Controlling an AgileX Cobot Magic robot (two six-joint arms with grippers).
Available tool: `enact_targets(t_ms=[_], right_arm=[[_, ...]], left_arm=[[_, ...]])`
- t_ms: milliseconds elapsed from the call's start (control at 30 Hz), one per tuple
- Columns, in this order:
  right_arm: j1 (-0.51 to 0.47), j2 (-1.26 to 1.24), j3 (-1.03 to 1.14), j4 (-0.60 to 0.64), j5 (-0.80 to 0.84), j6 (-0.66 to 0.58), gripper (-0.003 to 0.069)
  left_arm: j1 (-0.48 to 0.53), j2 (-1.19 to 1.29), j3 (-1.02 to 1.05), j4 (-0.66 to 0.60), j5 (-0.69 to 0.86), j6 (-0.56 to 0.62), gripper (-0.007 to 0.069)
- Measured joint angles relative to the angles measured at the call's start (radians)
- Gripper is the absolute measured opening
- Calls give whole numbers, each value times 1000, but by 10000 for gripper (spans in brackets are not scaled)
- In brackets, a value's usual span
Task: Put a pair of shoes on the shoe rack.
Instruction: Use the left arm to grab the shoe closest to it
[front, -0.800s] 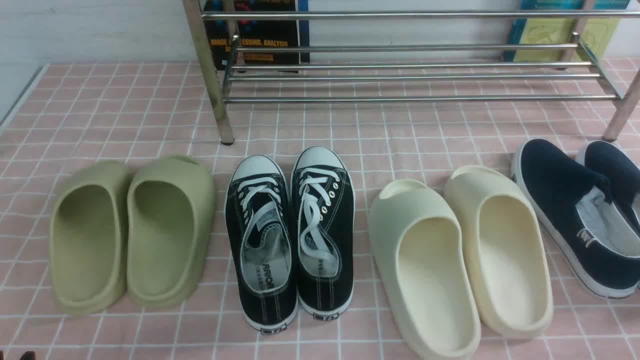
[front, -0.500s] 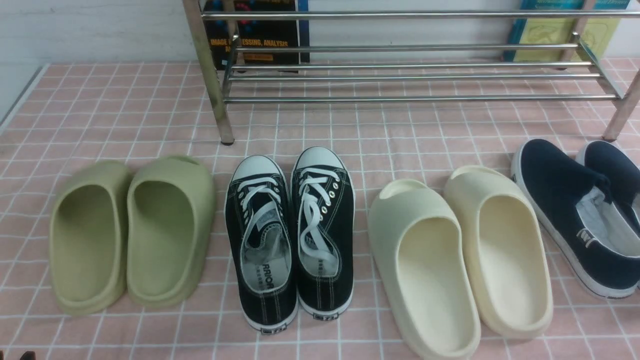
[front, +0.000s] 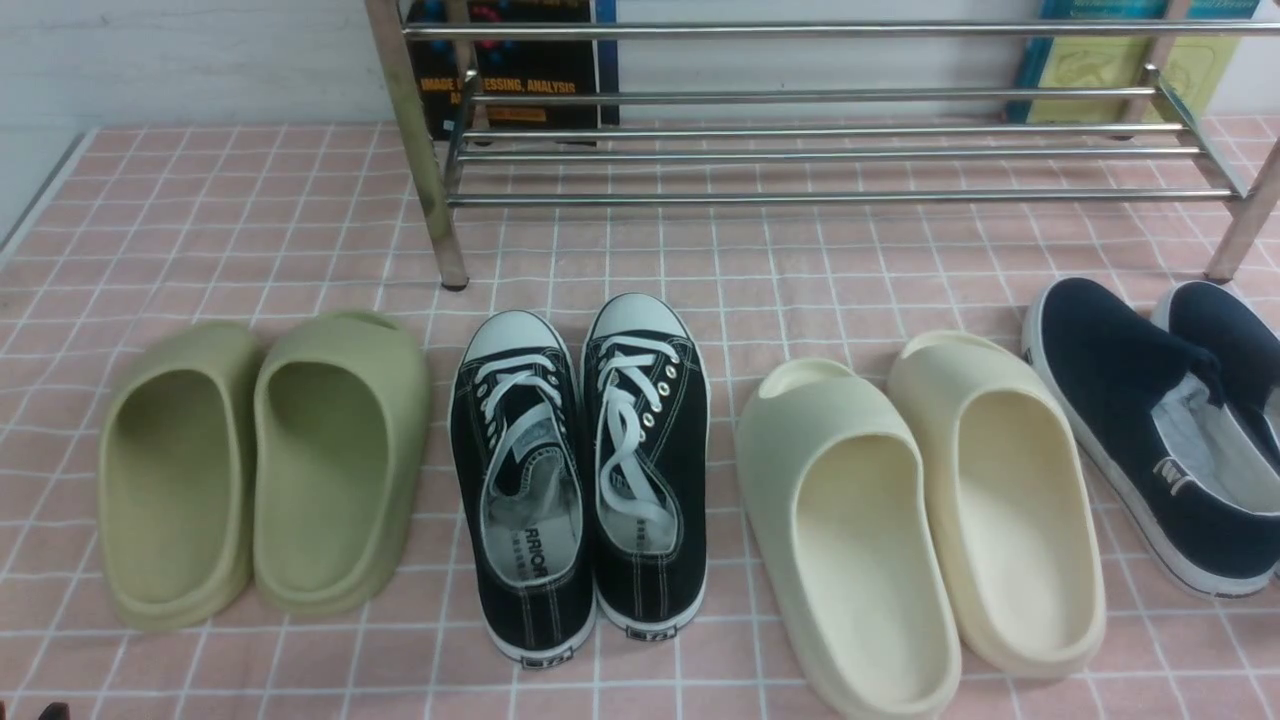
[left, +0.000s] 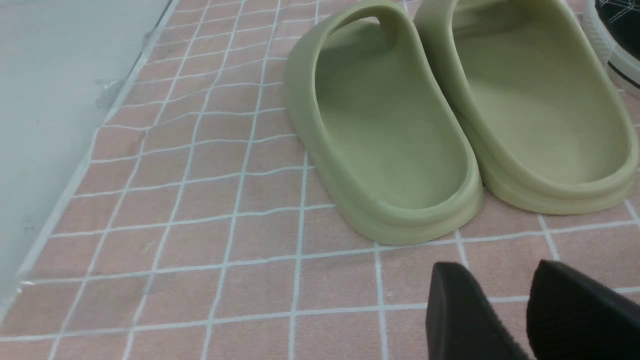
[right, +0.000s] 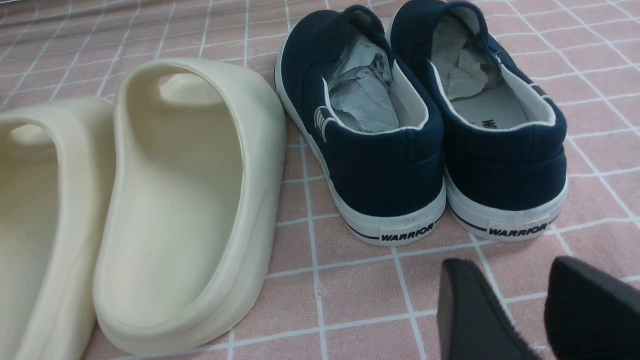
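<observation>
Beyond the row of footwear stands the chrome shoe rack (front: 800, 199), its low bars ready, I judge, to bear soles. Before it, the black canvas sneakers (front: 527, 600) sit side by side on the table, toes toward the rack, probably so each heel faces my reach. Smallest, my left gripper (left: 492, 267) and right gripper (right: 510, 265) hang with fingers parted partway, holding nothing, both sneakers being ungrasped.
</observation>
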Motion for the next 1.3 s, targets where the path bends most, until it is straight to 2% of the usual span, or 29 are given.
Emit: enact_targets(t_ms=[133, 267, 367, 400, 467, 533, 933, 1033, 1133, 1167, 1233, 1300], right_arm=[[0, 0, 0, 0, 0, 0, 240], [0, 0, 0, 0, 0, 0, 240], [0, 0, 0, 0, 0, 0, 240], [0, 0, 0, 0, 0, 0, 240], [0, 0, 0, 0, 0, 0, 240], [0, 0, 0, 0, 0, 0, 240], [0, 0, 0, 0, 0, 0, 240], [0, 0, 0, 0, 0, 0, 240], [0, 0, 0, 0, 0, 0, 240], [0, 0, 0, 0, 0, 0, 240], [0, 0, 0, 0, 0, 0, 240], [0, 0, 0, 0, 0, 0, 240]], left_arm=[[0, 0, 1, -15, -16, -33, 240], [0, 0, 4, -144, -74, -189, 240], [0, 0, 4, -399, -170, -461, 240], [0, 0, 4, -412, -175, -476, 240], [0, 0, 4, -524, -211, -613, 240], [0, 0, 4, -566, -218, -680, 240], [0, 0, -25, -559, -219, -674, 240], [0, 2, -165, -482, -96, -588, 207], [0, 118, -400, -299, 194, -523, 71], [0, 129, -412, -287, 194, -523, 64], [0, 266, -560, -154, 416, -496, 13], [0, 348, -639, -90, 519, -468, 3]])
